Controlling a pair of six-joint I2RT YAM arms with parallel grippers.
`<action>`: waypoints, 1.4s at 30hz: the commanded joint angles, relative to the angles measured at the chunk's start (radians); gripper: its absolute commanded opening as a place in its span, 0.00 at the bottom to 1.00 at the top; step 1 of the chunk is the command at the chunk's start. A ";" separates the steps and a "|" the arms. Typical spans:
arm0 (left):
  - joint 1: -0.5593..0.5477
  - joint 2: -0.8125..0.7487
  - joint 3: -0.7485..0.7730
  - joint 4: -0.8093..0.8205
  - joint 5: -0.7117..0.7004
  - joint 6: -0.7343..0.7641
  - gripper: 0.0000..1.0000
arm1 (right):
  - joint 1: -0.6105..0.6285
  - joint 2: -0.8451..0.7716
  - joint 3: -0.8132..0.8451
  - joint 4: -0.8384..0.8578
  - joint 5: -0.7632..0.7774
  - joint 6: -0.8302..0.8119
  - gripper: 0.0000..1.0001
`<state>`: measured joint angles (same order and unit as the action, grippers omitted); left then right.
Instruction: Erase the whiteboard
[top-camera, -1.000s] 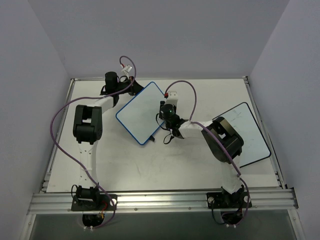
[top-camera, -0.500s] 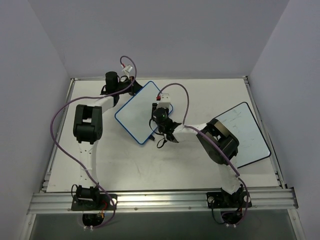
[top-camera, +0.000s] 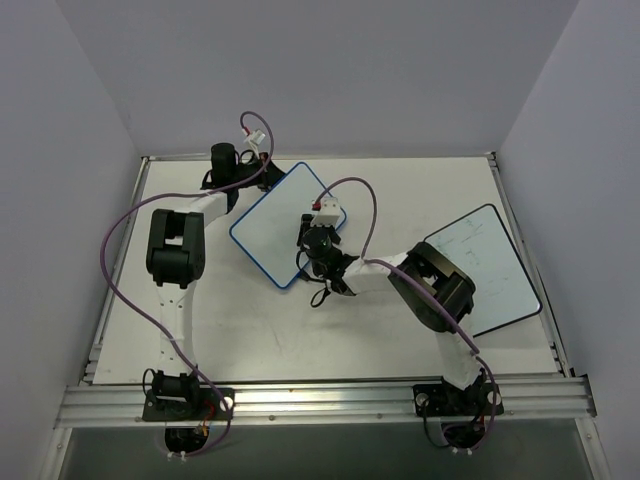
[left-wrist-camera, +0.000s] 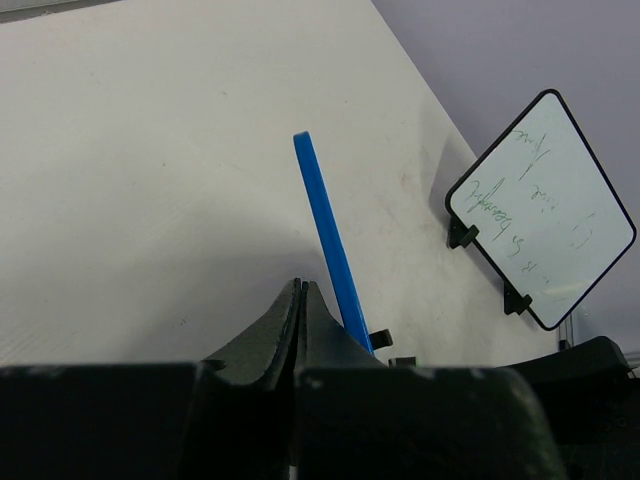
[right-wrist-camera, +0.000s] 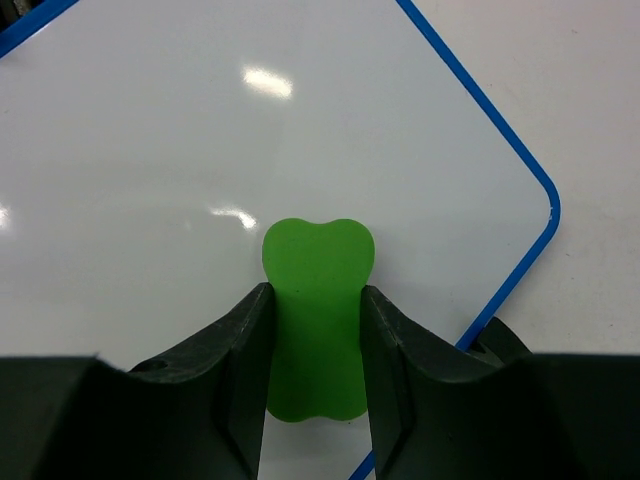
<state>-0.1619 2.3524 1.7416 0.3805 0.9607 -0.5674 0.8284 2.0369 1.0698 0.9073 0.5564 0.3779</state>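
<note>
The whiteboard (top-camera: 270, 225) with the blue frame stands tilted at the table's centre-left. In the right wrist view its face (right-wrist-camera: 200, 130) shows no writing. My right gripper (top-camera: 308, 240) is shut on a green eraser (right-wrist-camera: 317, 315), which lies against the board's face near its lower right corner; the gripper (right-wrist-camera: 315, 290) has a finger on each side of it. My left gripper (top-camera: 262, 175) is at the board's far corner. In the left wrist view it (left-wrist-camera: 301, 285) is shut, with the board's blue edge (left-wrist-camera: 325, 230) just beside its right finger.
A black-framed white board (top-camera: 485, 270) with handwriting stands at the right of the table; it also shows in the left wrist view (left-wrist-camera: 545, 210). Purple cables loop over both arms. The table's raised rim (top-camera: 320, 158) runs along the back.
My right gripper has moved left across the blue-framed board with the eraser. The board has shifted slightly left. The left arm has not moved.
</note>
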 joint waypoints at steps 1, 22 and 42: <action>-0.018 -0.056 0.018 -0.011 0.013 0.029 0.02 | -0.034 0.003 -0.036 -0.090 -0.024 0.038 0.00; -0.021 -0.053 0.026 -0.022 0.012 0.035 0.02 | -0.031 0.002 -0.028 -0.102 -0.044 0.035 0.00; -0.022 -0.059 0.026 -0.031 0.007 0.041 0.02 | -0.026 0.017 -0.005 -0.171 0.005 0.075 0.00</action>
<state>-0.1638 2.3459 1.7416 0.3546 0.9466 -0.5564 0.8295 2.0327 1.0473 0.8478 0.6304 0.4259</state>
